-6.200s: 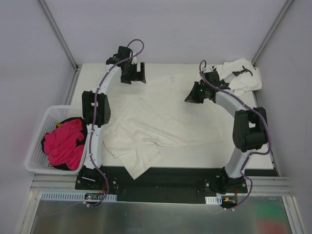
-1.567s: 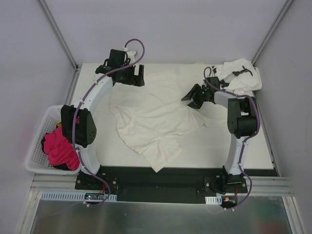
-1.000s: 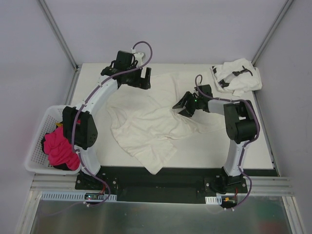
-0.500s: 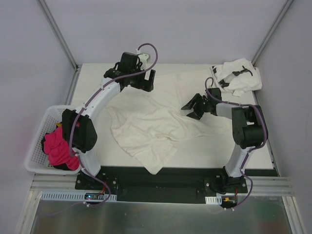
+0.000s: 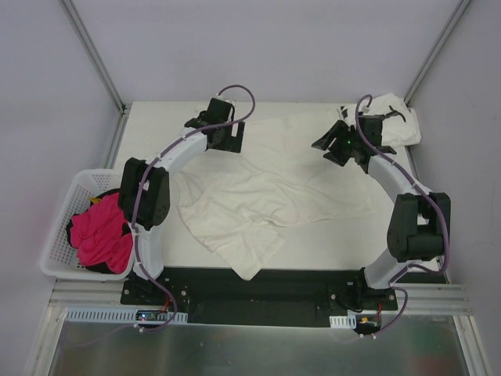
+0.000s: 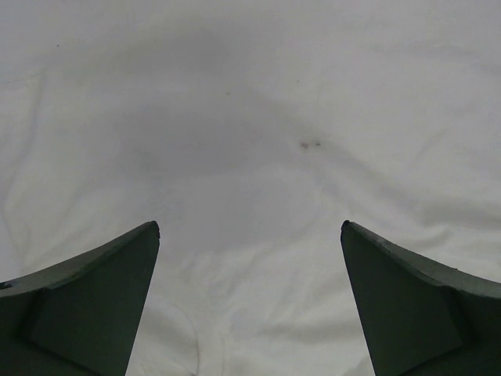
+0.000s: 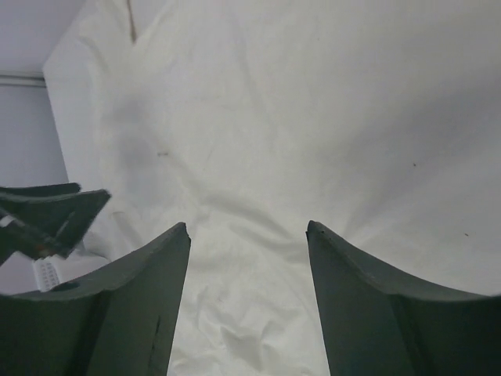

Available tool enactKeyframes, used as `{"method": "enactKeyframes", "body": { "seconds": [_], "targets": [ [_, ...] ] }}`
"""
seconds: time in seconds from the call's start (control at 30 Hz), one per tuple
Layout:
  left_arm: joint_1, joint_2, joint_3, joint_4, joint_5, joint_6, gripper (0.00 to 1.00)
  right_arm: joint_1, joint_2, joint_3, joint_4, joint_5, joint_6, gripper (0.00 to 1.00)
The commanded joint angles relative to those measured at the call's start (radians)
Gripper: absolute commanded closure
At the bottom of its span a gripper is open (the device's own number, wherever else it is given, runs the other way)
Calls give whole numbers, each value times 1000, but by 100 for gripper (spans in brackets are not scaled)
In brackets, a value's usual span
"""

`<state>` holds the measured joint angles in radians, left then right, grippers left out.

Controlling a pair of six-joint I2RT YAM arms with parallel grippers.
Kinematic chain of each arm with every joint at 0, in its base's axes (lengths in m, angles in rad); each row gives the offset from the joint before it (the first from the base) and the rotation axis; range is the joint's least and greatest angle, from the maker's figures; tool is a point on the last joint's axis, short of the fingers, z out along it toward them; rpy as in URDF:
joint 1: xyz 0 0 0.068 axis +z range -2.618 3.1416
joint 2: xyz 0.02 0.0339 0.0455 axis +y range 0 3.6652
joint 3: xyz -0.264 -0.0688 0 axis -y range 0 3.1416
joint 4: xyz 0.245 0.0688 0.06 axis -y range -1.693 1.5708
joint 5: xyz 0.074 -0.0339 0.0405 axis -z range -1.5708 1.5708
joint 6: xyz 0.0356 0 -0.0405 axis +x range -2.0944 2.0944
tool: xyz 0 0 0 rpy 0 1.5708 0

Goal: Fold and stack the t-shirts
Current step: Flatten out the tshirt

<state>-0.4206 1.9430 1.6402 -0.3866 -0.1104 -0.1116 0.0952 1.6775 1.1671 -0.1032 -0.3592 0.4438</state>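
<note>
Top view: high, from the near edge, looking down on the whole table (image 5: 337, 244). Wrist views: close above the cream shirt (image 5: 266, 188), shared with the top view.

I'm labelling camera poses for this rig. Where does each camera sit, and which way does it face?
Top external: above and behind the arms, looking down on the table; both whole arms show, bases nearest.
Left wrist: on the left arm, facing down at the cream t-shirt; only the left fingers show.
Right wrist: on the right arm, tilted across that shirt; the right fingers show.
Shared: all three see the cream t-shirt.
</note>
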Motion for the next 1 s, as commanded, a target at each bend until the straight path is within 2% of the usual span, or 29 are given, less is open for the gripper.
{"method": "enactKeyframes", "body": {
  "seconds": [0.0,0.13,0.23,0.97],
  "targets": [
    [78,79,62,28,-98,-163,1,-14,-145,22,-21,52,-63,35],
    [146,146,116,28,-55,-337,1,-31,-225,-4,-21,57,-83,35],
    [178,172,135,28,-49,-411,1,-48,-251,-23,-20,62,-91,35],
    [259,249,158,8,24,-580,1,-91,-334,-18,8,25,-37,34]
  ]
}}
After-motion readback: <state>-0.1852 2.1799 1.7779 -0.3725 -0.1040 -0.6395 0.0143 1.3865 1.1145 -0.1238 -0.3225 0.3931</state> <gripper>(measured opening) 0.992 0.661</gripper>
